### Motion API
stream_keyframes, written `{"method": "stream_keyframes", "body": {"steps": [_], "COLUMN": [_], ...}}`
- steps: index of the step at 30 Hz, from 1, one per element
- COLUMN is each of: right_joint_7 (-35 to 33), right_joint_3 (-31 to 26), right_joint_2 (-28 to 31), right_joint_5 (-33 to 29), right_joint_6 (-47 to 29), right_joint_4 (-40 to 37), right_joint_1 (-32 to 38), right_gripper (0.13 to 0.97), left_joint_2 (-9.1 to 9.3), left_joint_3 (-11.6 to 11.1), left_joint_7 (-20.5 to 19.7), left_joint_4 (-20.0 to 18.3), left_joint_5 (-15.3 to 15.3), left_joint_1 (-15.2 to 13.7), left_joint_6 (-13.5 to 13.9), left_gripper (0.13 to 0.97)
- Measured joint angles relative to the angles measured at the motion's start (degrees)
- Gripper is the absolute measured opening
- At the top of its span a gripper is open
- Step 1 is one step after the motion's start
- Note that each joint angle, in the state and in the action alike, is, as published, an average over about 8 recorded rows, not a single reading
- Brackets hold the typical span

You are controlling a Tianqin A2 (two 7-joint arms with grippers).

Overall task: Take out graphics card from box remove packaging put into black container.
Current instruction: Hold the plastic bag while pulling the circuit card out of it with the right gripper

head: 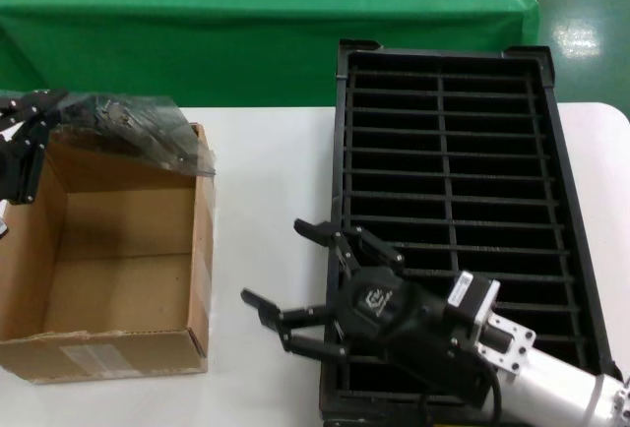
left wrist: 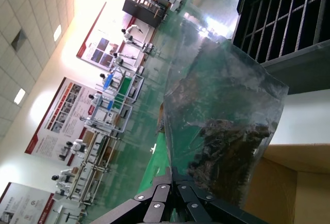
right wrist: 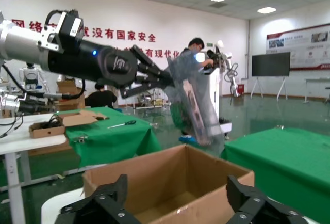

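Observation:
My left gripper point(head: 61, 109) is shut on the edge of the translucent packaging bag point(head: 148, 132) with the dark graphics card point(left wrist: 227, 152) still inside it. It holds the bag above the far rim of the brown cardboard box point(head: 108, 348), which looks empty. The bag also shows in the left wrist view point(left wrist: 221, 100) and in the right wrist view point(right wrist: 193, 100). My right gripper point(head: 281, 274) is open and empty, over the white table between the box and the black container point(head: 448, 181). In the right wrist view its fingers point(right wrist: 103, 206) frame the box point(right wrist: 170, 182).
The white table point(head: 266, 152) carries the box on the left and the black container on the right. A green-covered table point(head: 246, 14) stands behind. My right arm point(head: 472, 338) lies over the container's near corner.

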Motion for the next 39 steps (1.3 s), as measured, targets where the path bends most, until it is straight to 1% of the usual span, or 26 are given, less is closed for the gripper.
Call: {"method": "stream_keyframes", "body": {"steps": [5,6,14,18,26,34,39], "right_joint_7": [-0.1,-0.1,-1.1,-1.9,-2.5,-2.8,-4.3], "right_joint_3": [-0.2,-0.2,0.2,0.6,1.0,0.8,-0.2], "right_joint_2": [-1.2,-1.4,-3.8,-5.0,-5.8,-6.1,-7.8], "right_joint_5": [-0.1,-0.1,-0.1,0.0,0.1,0.1,0.0], "right_joint_6": [0.8,1.1,3.3,4.3,4.9,4.8,3.8], "right_joint_4": [0.4,0.6,1.4,1.3,1.1,0.3,-2.3], "right_joint_1": [1.4,1.5,2.3,2.7,3.0,3.4,5.3], "right_gripper": [0.617,0.617,0.401,0.401,0.253,0.283,0.305], "left_joint_2": [0.00,0.00,0.00,0.00,0.00,0.00,0.00], "left_joint_3": [0.0,0.0,0.0,0.0,0.0,0.0,0.0], "left_joint_7": [0.0,0.0,0.0,0.0,0.0,0.0,0.0], "left_joint_4": [0.0,0.0,0.0,0.0,0.0,0.0,0.0], "left_joint_5": [0.0,0.0,0.0,0.0,0.0,0.0,0.0], "left_joint_1": [0.0,0.0,0.0,0.0,0.0,0.0,0.0], "left_joint_6": [0.0,0.0,0.0,0.0,0.0,0.0,0.0], "left_gripper": [0.139,0.139,0.139,0.139,0.139,0.139,0.139]}}
